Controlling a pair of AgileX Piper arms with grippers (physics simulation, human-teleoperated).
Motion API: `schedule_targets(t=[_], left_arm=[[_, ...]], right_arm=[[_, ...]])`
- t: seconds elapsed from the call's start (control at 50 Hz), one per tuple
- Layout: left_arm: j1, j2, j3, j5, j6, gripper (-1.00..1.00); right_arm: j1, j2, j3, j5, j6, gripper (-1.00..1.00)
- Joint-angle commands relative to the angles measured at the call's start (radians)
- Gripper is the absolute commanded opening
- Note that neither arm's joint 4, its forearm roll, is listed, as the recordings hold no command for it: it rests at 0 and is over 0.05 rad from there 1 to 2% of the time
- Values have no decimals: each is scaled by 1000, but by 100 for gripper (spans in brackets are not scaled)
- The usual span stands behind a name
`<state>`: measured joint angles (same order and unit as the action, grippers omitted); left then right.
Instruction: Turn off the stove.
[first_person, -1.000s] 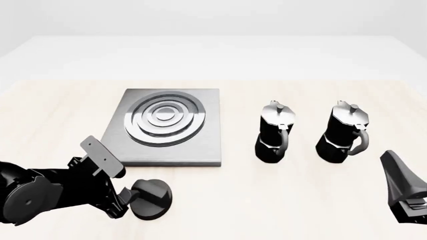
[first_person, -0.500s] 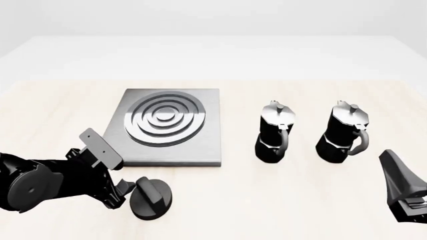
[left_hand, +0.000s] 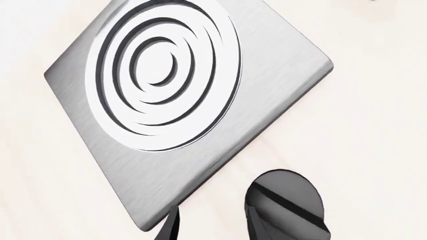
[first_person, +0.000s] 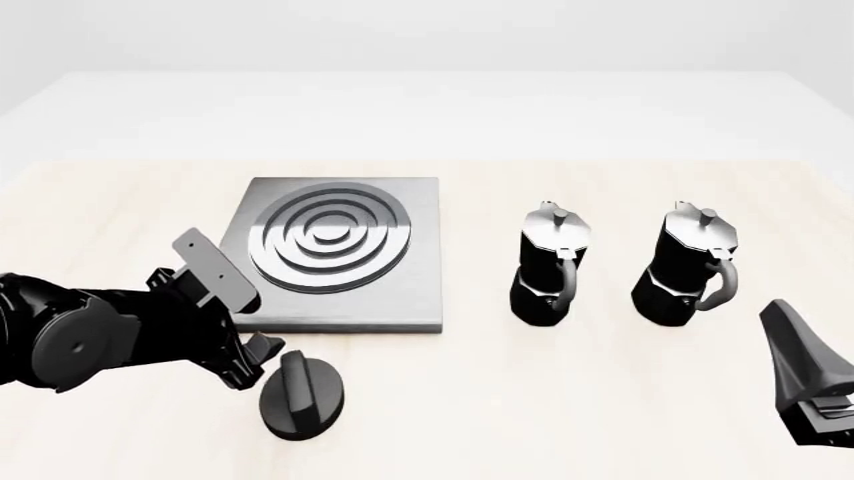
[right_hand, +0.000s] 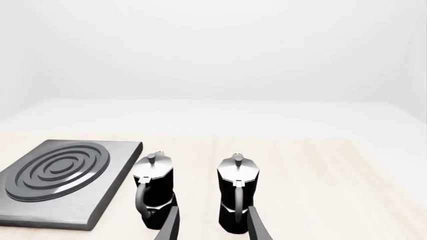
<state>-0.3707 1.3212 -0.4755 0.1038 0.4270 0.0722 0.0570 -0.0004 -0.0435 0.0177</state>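
- The stove (first_person: 340, 255) lay flat on the surface (first_person: 561, 400), and I saw its black knob (first_person: 304, 396) just in front of the plate's near edge.
- My left end effector (first_person: 260, 360) sat beside the knob, fingers parted, gripping nothing.
- My right end effector (right_hand: 212, 225) was open near two moka pots (first_person: 550, 265).

open table around knob (first_person: 303, 395), moka pots (first_person: 551, 264) rightward

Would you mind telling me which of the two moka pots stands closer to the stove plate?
The left moka pot, right beside the stove plate; the other pot stands farther right.
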Motion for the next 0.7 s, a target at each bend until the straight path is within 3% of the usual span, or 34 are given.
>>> schedule_targets(t=[0.02, 0.36, 0.54, 0.7], left_arm=[[-32, 21, -28, -6, -7, 100], [-17, -9, -77, 37, 31, 100], [72, -84, -135, 113, 104, 100], [119, -164, -150, 175, 126, 100]], right_arm=[[-3, -3, 0, 1, 3, 100], [1, -3, 0, 3, 4, 100], [4, -5, 0, 5, 3, 100], [8, -12, 0, 11, 4, 100]])
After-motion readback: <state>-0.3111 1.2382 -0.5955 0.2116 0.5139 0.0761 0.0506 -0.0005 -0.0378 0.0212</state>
